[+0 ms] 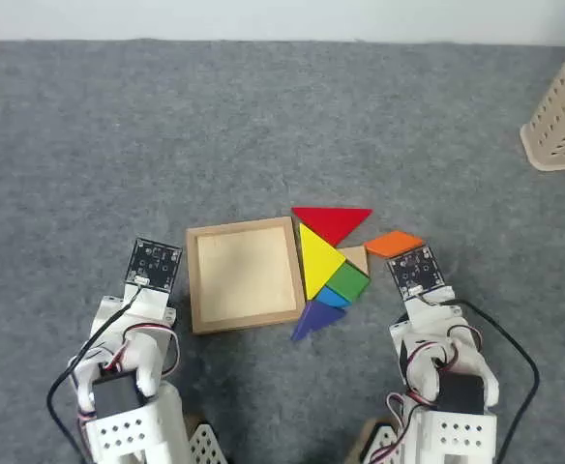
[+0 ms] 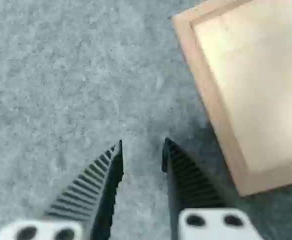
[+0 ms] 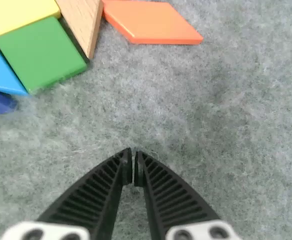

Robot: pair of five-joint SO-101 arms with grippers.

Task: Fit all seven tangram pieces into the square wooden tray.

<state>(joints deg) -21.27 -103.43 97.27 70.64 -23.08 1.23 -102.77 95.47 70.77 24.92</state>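
Lying empty on the counter, the tray has seven pieces clustered just beside it; left jaws stand slightly parted, right jaws closed, both holding nothing.

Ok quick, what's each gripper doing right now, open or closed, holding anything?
Left gripper: open, holding nothing, beside the tray.
Right gripper: shut, empty, short of the green piece.
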